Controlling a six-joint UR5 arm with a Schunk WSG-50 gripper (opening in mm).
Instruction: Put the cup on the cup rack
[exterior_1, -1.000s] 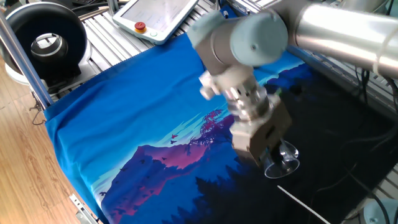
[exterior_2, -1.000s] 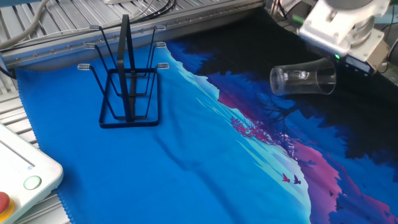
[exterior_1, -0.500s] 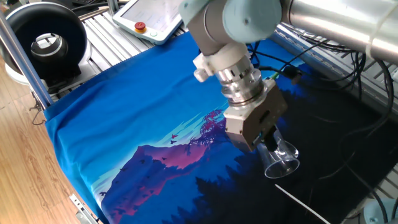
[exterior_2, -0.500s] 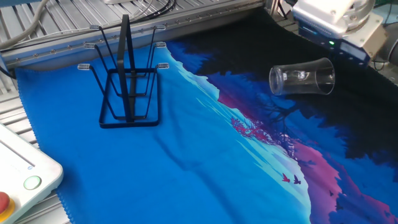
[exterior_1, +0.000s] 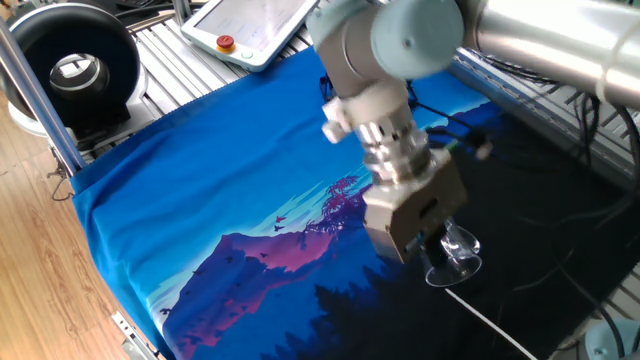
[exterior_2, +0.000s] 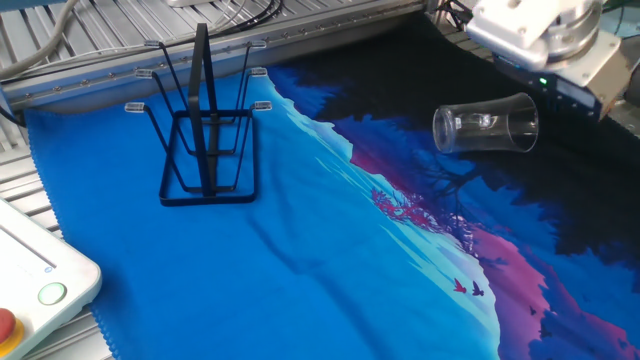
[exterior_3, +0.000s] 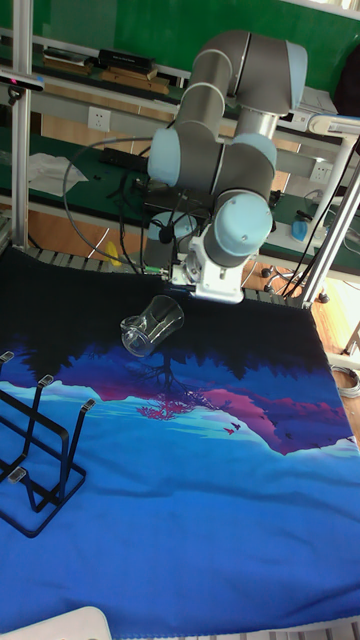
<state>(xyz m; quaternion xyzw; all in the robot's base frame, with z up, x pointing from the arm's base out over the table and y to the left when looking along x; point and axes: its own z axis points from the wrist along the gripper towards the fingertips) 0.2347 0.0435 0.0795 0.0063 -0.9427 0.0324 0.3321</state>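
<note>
Cloth: a printed mountain-scene cloth (exterior_3: 200, 520) covers the table; blue on the near part, black at the far part.
Cup rack: black wire cup rack (exterior_3: 35, 440) stands upright at the near left of the tall fixed view, on the blue part of the cloth, pegs bare, well apart from the cup.
Cup: clear glass mug (exterior_2: 486, 127) lies on its side on the black part of the cloth, farther back and right of the rack; open mouth faces the far right in the tall fixed view. Handle not made out.
Gripper: two-finger gripper (exterior_1: 432, 243) hangs just beside and above the mug, at its far side. Fingers hidden behind the gripper body; cannot tell how far open. Nothing seen held.
Handling, judged: glass is rigid, smooth, likely slippery and breakable; round wall may roll when nudged. Thick base puts weight at the closed end.
Hold point, judged: across the wall near the rim or mid-body, with moderate squeeze, so the mouth can go over a peg.
</note>
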